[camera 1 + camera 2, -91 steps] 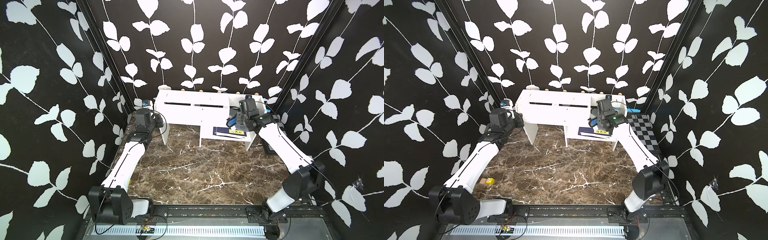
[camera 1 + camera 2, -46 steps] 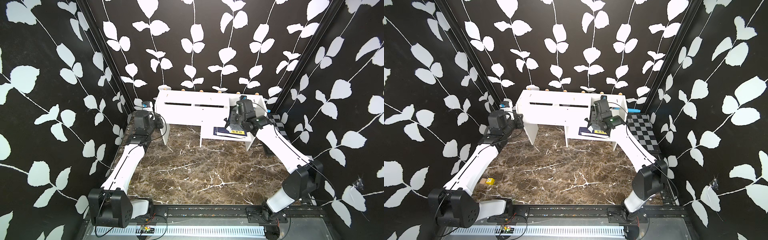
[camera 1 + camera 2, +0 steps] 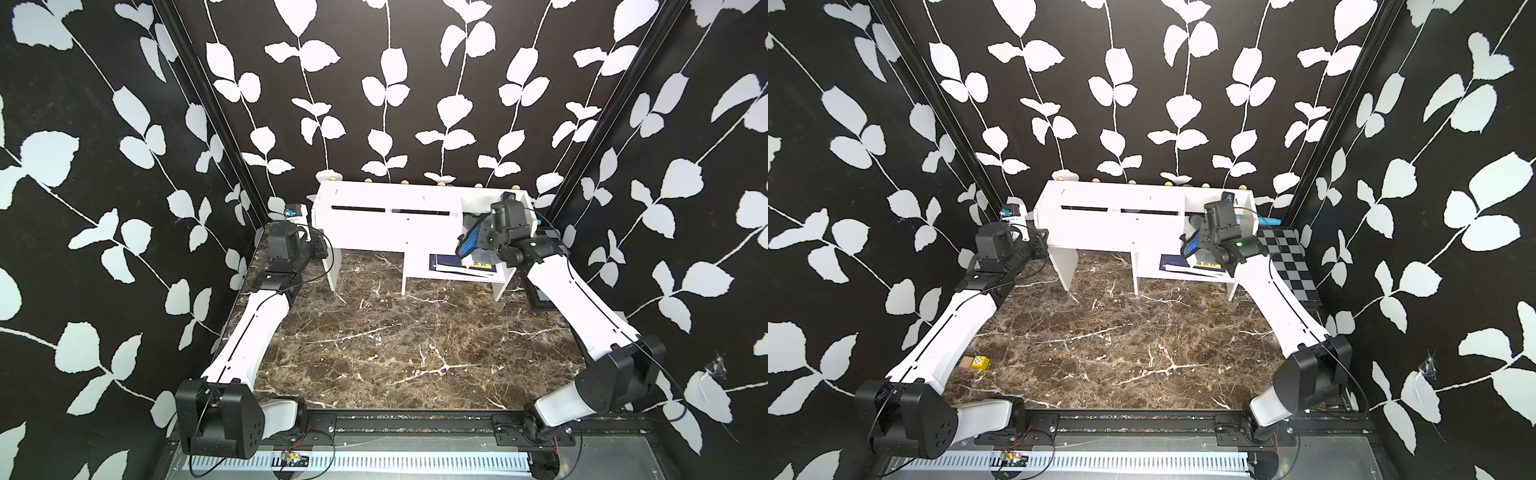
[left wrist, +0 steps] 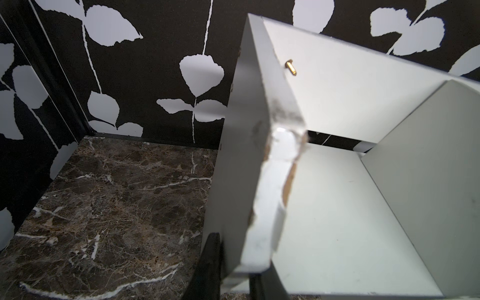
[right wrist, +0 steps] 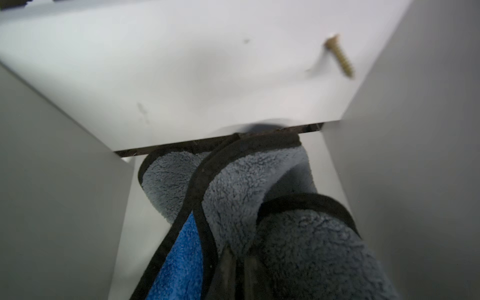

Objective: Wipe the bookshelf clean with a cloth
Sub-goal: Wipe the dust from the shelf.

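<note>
Left gripper [image 4: 239, 271]: set at the left end of the bookshelf [image 3: 390, 230], level with the end panel.
Left fingers [image 4: 211, 257]: narrow gap. One dark finger lies on each face of the end panel's chipped front edge, and the panel passes between them. The hold is on the board itself.
Left gripper, top views: seen in both top views against the left leg of the shelf unit [image 3: 1040, 245]; the jaws themselves are hidden by the wrist.
Right gripper [image 5: 239, 272]: inside the right-hand open compartment of the bookshelf, between its two upright walls.
Right fingers [image 5: 227, 267]: drawn fully together, pinching a fold of the cloth [image 5: 241, 187]. Only the finger tips show, buried in the pile.
Cloth, position: bunched ahead of the right gripper on the compartment floor, reaching the gap under the back panel. Its grey fleece side faces up, with black edging and a blue face showing underneath.
Cloth, top views: in both top views it hangs at the compartment mouth, just left of the wrist [image 3: 478, 254].
Screw [image 5: 340, 58]: projects from the compartment's back panel, apart from the cloth.
Booklets [image 3: 461, 268]: flat on the low shelf beneath the cloth.
Checkered board [image 3: 1287, 266]: beside the right end of the shelf unit.
</note>
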`<action>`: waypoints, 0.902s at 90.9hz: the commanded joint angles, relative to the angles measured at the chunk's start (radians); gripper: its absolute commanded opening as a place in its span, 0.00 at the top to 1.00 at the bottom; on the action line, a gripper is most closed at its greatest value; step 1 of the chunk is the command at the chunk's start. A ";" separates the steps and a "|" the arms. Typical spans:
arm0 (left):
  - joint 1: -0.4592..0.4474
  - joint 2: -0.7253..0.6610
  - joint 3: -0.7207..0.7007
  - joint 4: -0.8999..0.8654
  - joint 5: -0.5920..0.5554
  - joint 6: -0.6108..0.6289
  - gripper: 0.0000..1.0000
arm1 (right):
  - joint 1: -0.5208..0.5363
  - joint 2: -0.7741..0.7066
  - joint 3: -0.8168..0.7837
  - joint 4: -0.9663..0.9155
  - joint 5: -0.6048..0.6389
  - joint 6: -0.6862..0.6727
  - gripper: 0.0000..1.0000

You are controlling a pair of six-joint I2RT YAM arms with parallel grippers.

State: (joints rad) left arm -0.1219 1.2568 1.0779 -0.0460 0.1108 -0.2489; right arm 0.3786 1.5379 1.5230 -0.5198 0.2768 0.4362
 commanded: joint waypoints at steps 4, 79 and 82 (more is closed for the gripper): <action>-0.033 -0.052 -0.002 0.072 0.156 -0.115 1.00 | 0.037 0.026 0.013 0.067 -0.137 0.016 1.00; -0.033 -0.048 0.002 0.042 0.110 -0.081 1.00 | 0.030 -0.177 -0.035 0.287 0.250 -0.331 1.00; -0.033 -0.048 0.004 0.038 0.103 -0.076 1.00 | 0.032 -0.173 -0.030 0.300 0.247 -0.334 1.00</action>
State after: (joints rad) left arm -0.1238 1.2560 1.0763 -0.0452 0.1024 -0.2337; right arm 0.4046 1.3777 1.5024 -0.3756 0.4946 0.1886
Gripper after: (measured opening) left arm 0.166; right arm 0.071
